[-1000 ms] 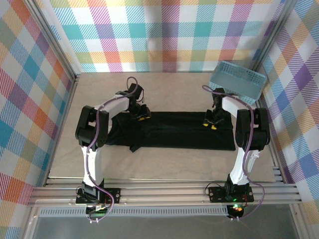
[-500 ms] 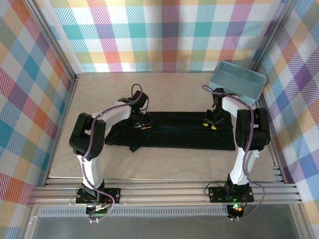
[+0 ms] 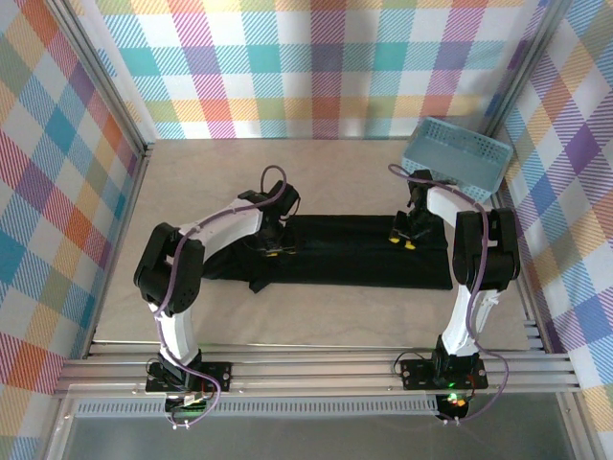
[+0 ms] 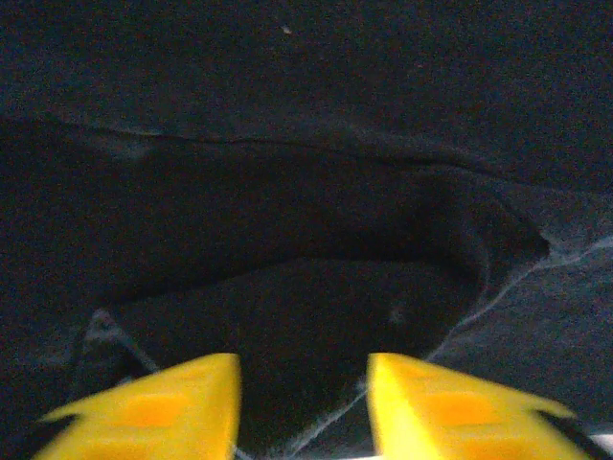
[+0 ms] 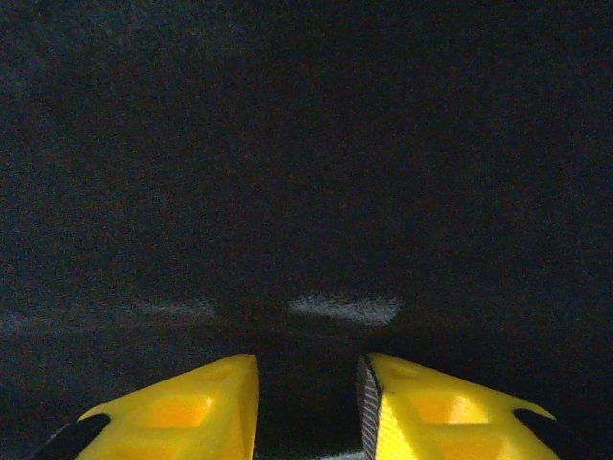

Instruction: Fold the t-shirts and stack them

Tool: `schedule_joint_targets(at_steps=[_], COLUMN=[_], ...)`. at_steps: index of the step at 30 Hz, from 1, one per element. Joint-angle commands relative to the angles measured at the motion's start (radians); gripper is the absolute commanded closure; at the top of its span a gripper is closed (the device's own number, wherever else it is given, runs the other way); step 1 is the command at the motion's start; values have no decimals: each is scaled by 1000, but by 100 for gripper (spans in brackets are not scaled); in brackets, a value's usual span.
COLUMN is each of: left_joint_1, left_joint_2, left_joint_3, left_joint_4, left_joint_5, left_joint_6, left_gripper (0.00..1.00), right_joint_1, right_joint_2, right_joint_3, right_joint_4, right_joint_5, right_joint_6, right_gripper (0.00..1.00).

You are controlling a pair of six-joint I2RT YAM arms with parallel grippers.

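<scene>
From above, the black shirt (image 3: 354, 254) is lying as a long folded band across the middle of the table (image 3: 316, 177), its lower left edge rumpled. The left gripper (image 3: 272, 246) is sitting on its left part, the right gripper (image 3: 406, 237) near its right end, below the basket (image 3: 455, 156) at upper right.

At the left wrist, the shirt (image 4: 306, 144) is showing creases and a raised fold; the left gripper (image 4: 302, 402) is standing apart at the bottom edge.

At the right wrist, the shirt (image 5: 306, 144) is looking smooth. The right gripper (image 5: 306, 402) is showing a narrow gap; whether it is pinching cloth, I cannot tell.
</scene>
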Motion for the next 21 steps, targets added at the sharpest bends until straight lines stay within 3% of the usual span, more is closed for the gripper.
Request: schedule_joint_targets(at_steps=[1, 6, 10, 17, 21], left_joint_1=[-6, -48, -134, -178, -185], left_joint_2=[-79, -104, -102, -50, -19], left_joint_3=[10, -37, -73, -91, -80], left_joint_4=[-38, 11, 55, 87, 91], left_joint_5=[-95, -100, -192, -327, -392], left_joint_6=[73, 233, 394, 487, 502], left_gripper=[49, 46, 45, 48, 63], right_joint_1=[5, 4, 5, 4, 5], right_joint_2=[-36, -39, -34, -32, -31], right_joint_3=[-19, -18, -17, -22, -19], right_joint_4=[0, -3, -4, -6, -8], right_joint_5=[-21, -18, -21, -22, -22], right_joint_6=[-8, -11, -3, 6, 7], right_gripper=[66, 66, 67, 66, 66])
